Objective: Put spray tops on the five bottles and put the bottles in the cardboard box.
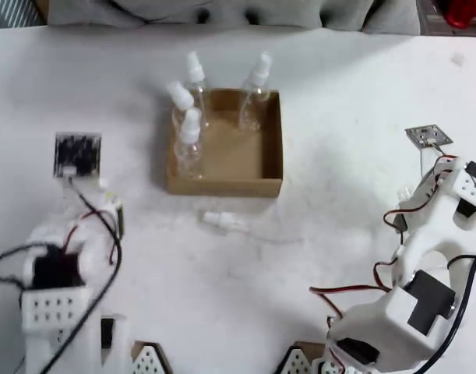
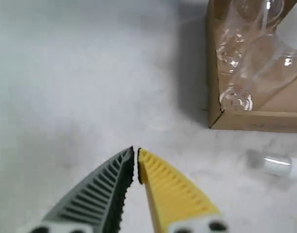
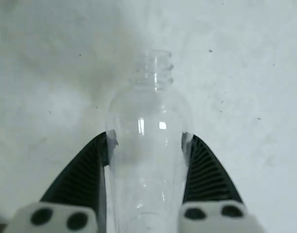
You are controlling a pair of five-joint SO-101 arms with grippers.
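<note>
Your right gripper (image 3: 147,141) pinches the uncapped bottle (image 3: 148,104) by its body, with the neck pointing away from the jaws and clear, I'd judge, for a top. Your left gripper (image 2: 136,154) is pressed together, empty. The spray top (image 2: 278,166) lies ahead of it and off to one side, near the cardboard box (image 2: 255,121) — four capped bottles (image 1: 189,139) stand inside.

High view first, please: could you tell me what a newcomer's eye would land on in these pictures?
Four capped bottles stand in the cardboard box at the middle of the table. A loose spray top lies between the box and the arms. In the right wrist view, the right gripper clamps a clear topless bottle.
</note>
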